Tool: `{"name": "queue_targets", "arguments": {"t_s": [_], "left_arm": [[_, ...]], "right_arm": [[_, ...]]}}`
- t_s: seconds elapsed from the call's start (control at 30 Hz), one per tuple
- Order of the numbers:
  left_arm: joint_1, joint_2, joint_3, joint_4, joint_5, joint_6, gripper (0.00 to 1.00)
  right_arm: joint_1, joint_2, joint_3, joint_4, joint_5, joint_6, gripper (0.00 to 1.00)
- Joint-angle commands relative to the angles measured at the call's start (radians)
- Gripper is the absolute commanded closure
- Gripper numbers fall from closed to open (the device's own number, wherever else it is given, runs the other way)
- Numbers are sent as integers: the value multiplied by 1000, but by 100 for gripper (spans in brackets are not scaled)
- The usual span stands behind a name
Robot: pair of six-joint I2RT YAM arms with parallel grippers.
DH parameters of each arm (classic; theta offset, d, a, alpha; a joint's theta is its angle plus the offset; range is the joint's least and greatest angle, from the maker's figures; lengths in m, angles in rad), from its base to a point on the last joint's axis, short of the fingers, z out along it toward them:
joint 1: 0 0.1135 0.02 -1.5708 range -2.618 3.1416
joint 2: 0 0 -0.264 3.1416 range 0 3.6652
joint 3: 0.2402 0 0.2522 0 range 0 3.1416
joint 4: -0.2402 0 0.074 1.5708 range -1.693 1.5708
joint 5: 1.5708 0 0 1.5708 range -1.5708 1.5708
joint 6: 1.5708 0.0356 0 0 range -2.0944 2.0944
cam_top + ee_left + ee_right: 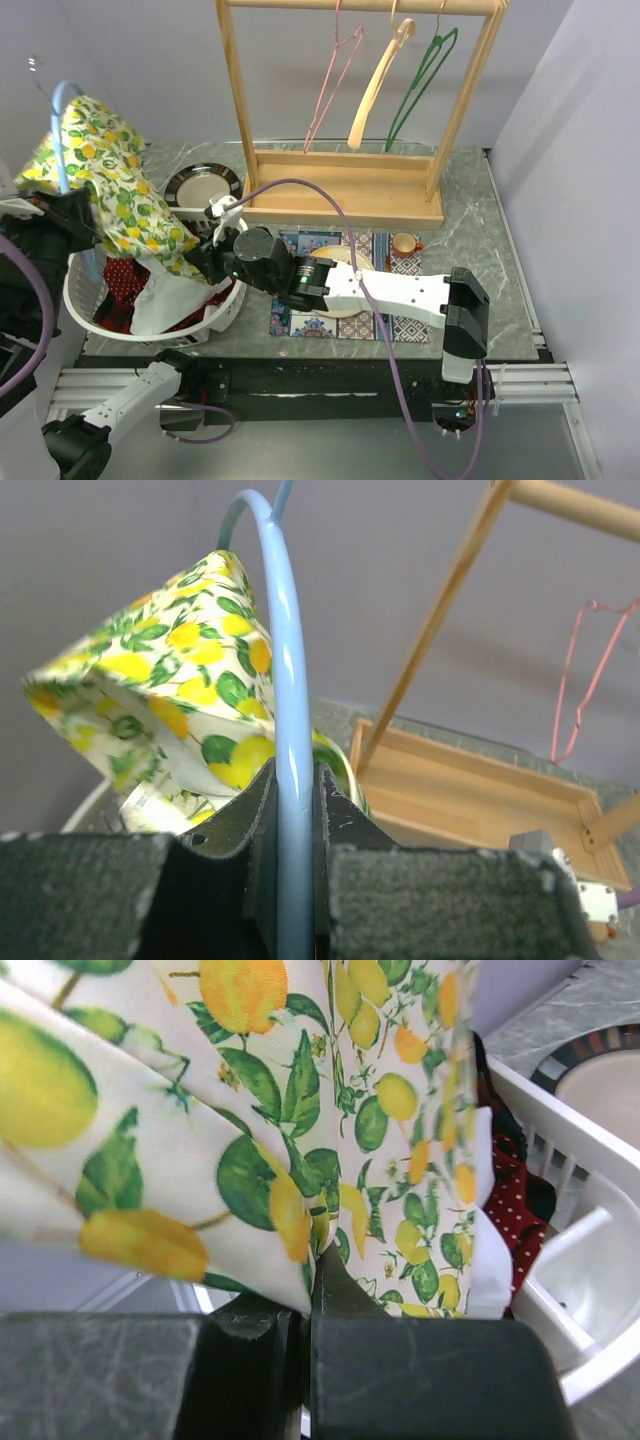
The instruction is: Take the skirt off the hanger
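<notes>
Your left fingers [262, 805] are clamped on the blue hanger [285, 660] wire, held up at the bench's [470, 250] left side. The skirt [100, 170], lemon print, hangs draped over the hanger, its lower part trailing down to the white basket [225, 310]. Your right fingers [330, 1300] are pressed together on a fold of the skirt near its lower edge, just above the basket. Inside the basket lies red dotted cloth [120, 285].

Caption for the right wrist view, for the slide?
Right hand shut on the lemon-print skirt; white laundry basket with red dotted fabric beyond.
</notes>
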Motion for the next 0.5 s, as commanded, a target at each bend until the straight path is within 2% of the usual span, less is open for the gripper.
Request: {"name": "queue_targets", "arguments": {"t_s": [0.0,0.2,0.47], "left_arm": [[7,-3,80,260,-113,100,99],[5,3,101,284,-132,134,99],[7,-6,23,316,-143,150,99]], "right_arm": [[-5,92,11,-113,-55,20,100],[-9,143,5,-119,-40,54,100],[-69,209,48,-249,21,135,100]]}}
